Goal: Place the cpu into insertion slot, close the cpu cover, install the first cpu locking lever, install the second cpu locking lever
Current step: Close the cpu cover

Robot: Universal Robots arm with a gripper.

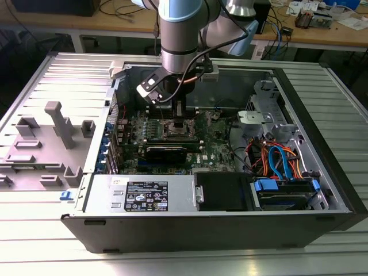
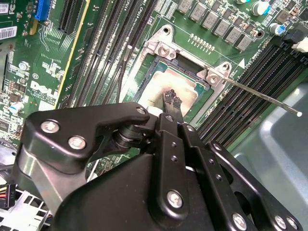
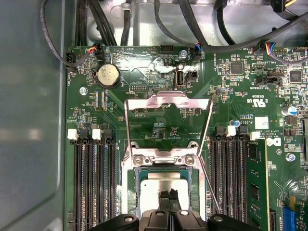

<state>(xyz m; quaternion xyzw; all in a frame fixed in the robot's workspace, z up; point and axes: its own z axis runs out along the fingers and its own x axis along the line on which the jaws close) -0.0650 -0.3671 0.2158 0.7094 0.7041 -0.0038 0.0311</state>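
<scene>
Since the arm reaches straight down into the open computer case (image 1: pixel 322 172), the exterior view places the gripper (image 1: pixel 175 118) low over the green motherboard (image 1: pixel 215 141), just above the insertion slot (image 1: pixel 175 127). A long black card (image 1: pixel 167 153) lies just beside the socket, and a bundle of orange and blue cables (image 1: pixel 276 161) sits well apart toward the exterior view's right.

In the second wrist view, the gripper (image 2: pixel 172 99) has its fingers drawn narrow, almost together, with nothing between them. Their tips are at or just above the cpu (image 2: pixel 183 81), though I cannot tell if they touch it. The chip lies flat inside the silvery rim of the insertion slot (image 2: pixel 161 48). A locking lever (image 2: pixel 260 96) sticks out unlatched across the memory slots (image 2: pixel 240 72).

In the first wrist view, the cpu (image 3: pixel 159 180) fills the socket with the gripper (image 3: pixel 169 195) over it. The cpu cover (image 3: pixel 167 102) is swung open away from the socket, its window showing board behind it.

By my judgement the placing step is at its end (the chip looks seated), while cover and levers are not yet done. Closing the cover calls for the fingers to clear the chip without dragging it, then a push on the cover's far edge. The free lever (image 3: pixel 209 187) and the tall memory slots (image 3: pixel 94 178) crowd both sides.
</scene>
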